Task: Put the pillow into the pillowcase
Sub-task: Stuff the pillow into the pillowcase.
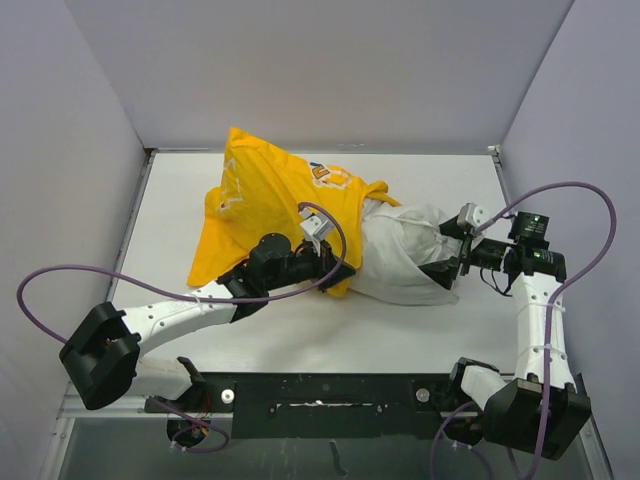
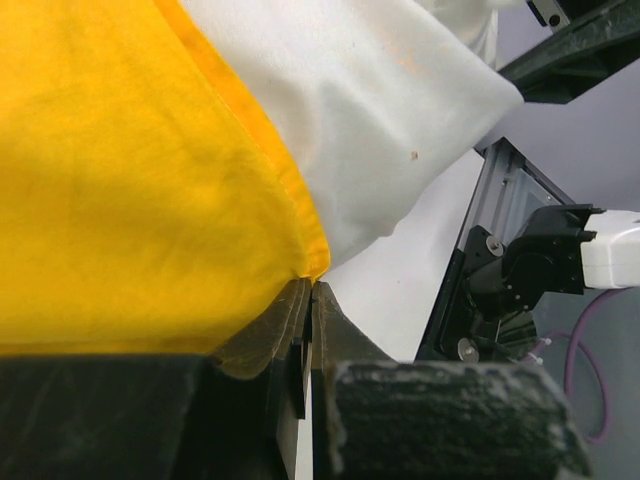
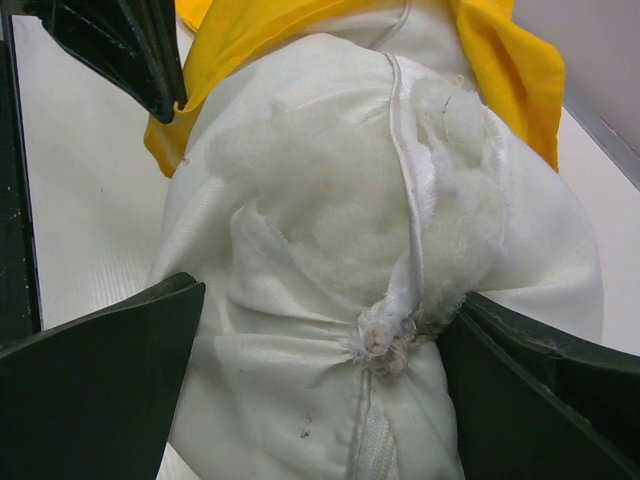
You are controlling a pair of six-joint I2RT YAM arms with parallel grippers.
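- Top view: the bright yellow printed fabric pillowcase [image 1: 255,200] lies mid-frame on the white tabletop [image 1: 330,335], mouth facing right. The plump white wrinkled fabric pillow [image 1: 405,255] is partly inside, with its right end sticking out centre-right.
- Same view: the left hand [image 1: 338,272] is at the pillowcase's lower mouth edge and the right hand [image 1: 452,255] at the pillow's exposed end. Neither grip is readable from here.
- Left wrist view only: left hand clenched on the yellow hem [image 2: 300,262], pillow just above it, upper right of frame.
- Right wrist view only: right hand released, fingers [image 3: 100,390] spread wide either side of the pillow's end and touching the fabric. A split seam shows white stuffing [image 3: 320,190], too small to see from the top.
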